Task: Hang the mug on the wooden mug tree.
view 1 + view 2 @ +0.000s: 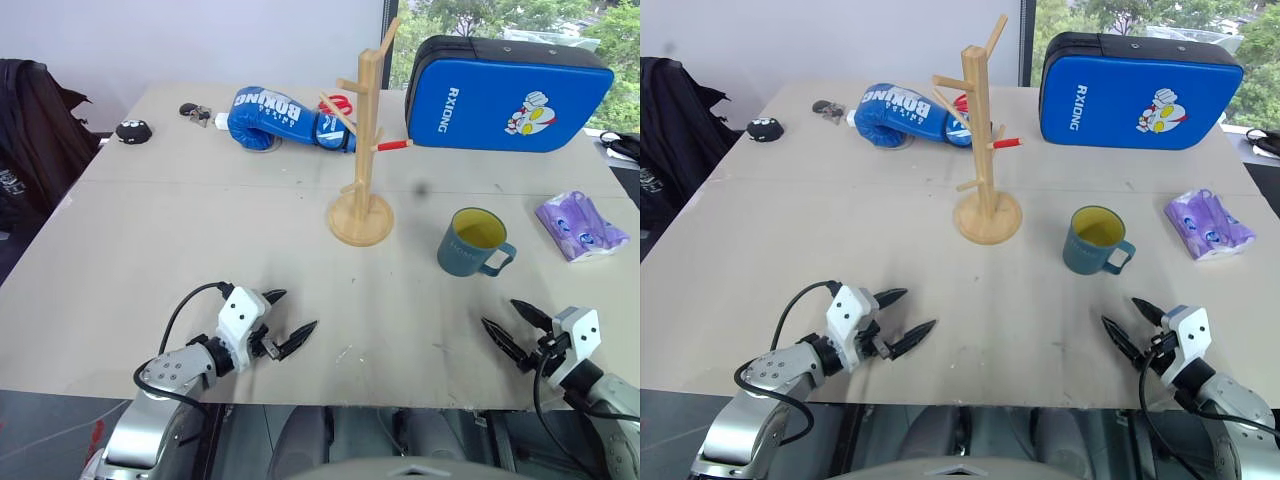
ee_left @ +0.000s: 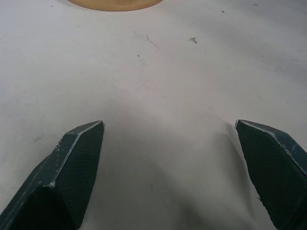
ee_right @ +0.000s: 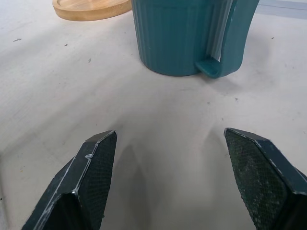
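Teal mug (image 1: 472,242) upright on table (image 1: 150,240), right of wooden mug tree (image 1: 362,150). Right gripper (image 1: 517,328) spread, empty, near mug; left gripper (image 1: 283,325) spread, empty. Risk — a finger clips the handle (image 3: 233,38), mug tips.

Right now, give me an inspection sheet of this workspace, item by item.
Surface: pale table, lightly scuffed.
Job's things: teal mug upright on the table, handle toward the robot's right, not hung; wooden mug tree upright left of it, apart.
Clutter: blue boxing glove, blue strike pad, purple packet, small black item, all beyond or beside the job's things.
Grippers: left gripper open, empty; right gripper open, empty, short of the mug.
Cables: black cable looping at the left wrist.
Surroundings: white wall, window with greenery.
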